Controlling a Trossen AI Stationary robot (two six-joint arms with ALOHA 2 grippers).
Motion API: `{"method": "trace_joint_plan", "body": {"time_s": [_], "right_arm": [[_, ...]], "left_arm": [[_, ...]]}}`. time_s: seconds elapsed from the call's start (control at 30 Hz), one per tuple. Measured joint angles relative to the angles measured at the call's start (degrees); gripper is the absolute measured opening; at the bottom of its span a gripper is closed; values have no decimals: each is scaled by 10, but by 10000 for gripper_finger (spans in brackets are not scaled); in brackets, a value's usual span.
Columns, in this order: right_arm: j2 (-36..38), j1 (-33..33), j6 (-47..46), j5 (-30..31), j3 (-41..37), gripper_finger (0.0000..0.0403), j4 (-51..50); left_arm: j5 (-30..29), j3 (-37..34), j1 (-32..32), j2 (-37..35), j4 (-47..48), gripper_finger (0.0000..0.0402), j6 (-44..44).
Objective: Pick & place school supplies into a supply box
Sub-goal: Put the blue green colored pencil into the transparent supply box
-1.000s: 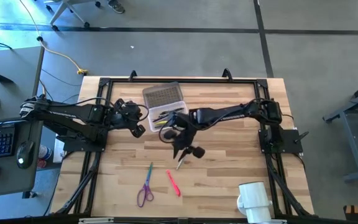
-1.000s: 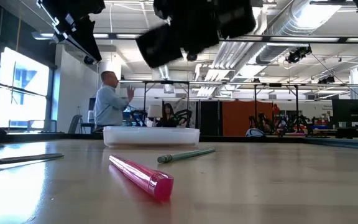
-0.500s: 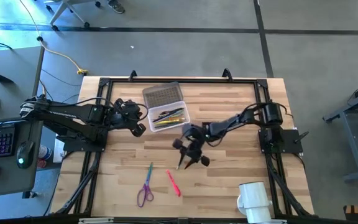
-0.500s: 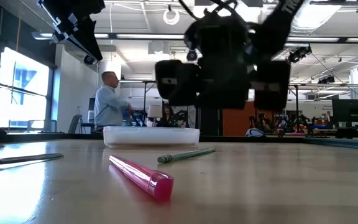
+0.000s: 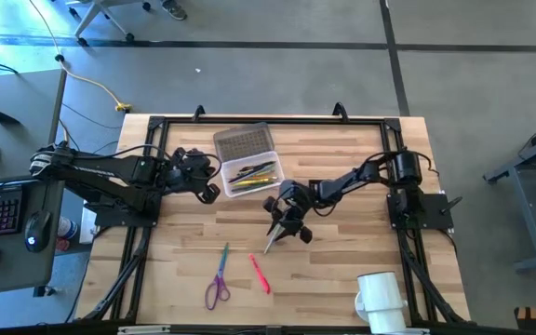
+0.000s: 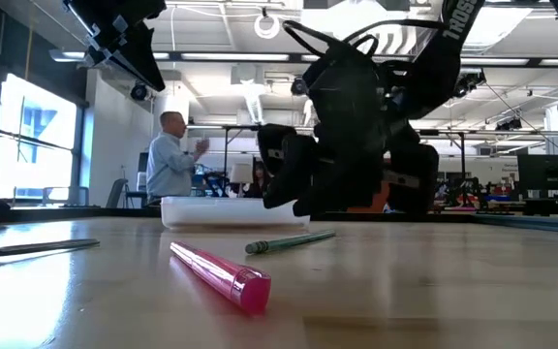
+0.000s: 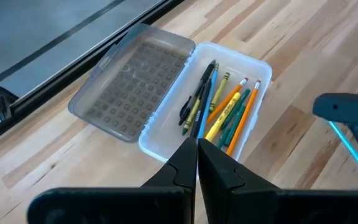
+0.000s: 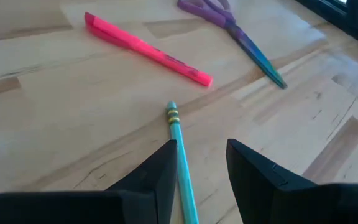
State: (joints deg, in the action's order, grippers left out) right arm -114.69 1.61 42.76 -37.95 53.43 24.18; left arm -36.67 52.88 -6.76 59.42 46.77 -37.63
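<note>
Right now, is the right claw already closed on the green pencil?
No: in the right wrist view the right claw is open, its fingers either side of the green pencil, which lies on the table.

One pencil (image 5: pixel 271 241), one highlighter (image 5: pixel 260 274), one scissors (image 5: pixel 220 278).

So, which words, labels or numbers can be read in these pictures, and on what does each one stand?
"TROSS": white letters on the right arm in the low view; the rest is cut off.
Dark print on the pink marker: too blurred to read.
Labels on the pencils in the box: too small to read.
Nothing else is readable.
</note>
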Motion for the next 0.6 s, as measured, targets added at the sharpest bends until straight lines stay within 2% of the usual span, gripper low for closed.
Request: {"method": "trace_joint_plan", "body": {"time_s": [0.27, 0.6], "right_arm": [[-1, -1, 51, -21, 1, 124, -4], [-45, -1, 42, -25, 1, 124, 49]], "left_arm": [[0, 0, 0, 0, -5, 50, 13], [4, 0, 0, 0, -3, 50, 13]]}}
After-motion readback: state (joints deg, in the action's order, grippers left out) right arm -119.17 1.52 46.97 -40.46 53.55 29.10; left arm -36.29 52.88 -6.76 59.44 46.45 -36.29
